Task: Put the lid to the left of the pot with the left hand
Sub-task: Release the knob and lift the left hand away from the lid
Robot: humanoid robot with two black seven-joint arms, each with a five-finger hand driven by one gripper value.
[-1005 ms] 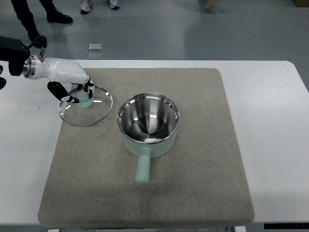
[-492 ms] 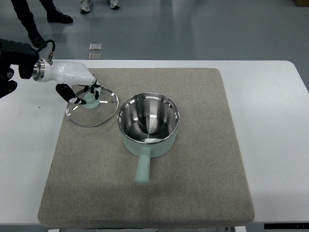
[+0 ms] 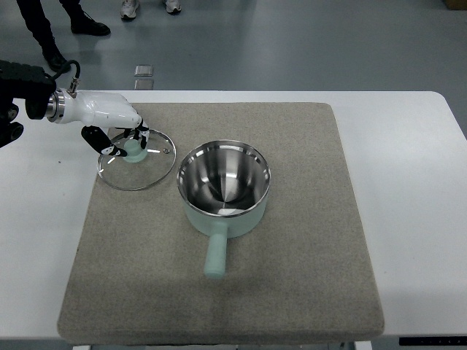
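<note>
Reaching in from the left edge of the top view, the left hand (image 3: 109, 120) has its white shell over the glass lid (image 3: 137, 158) and its dark fingers (image 3: 109, 149) curled down around the lid's pale green knob (image 3: 133, 149), holding it. The lid sits to the left of the saucepan (image 3: 224, 186), its metal rim close to the pan's rim but apart from it, and whether the lid rests flat on the mat or is held just above it cannot be told. Most of the lid lies over the grey felt mat (image 3: 306, 240), with its left rim reaching about to the mat's left border by the bare white tabletop (image 3: 416, 160).

The saucepan stands upright near the middle of the mat, open at the top, with a shiny steel inside and a pale green outer wall. Its pale green handle (image 3: 216, 255) points toward the near edge of the mat. The mat covers the middle of the tabletop and leaves white margins on both sides.

The black forearm (image 3: 18, 87) with a metal wrist ring and a cable runs off the left edge. Beyond the far edge of the tabletop, on the grey floor, a small square floor plate (image 3: 144, 71) shows, and the legs and shoes of people (image 3: 87, 25) stand at the top of the view.
</note>
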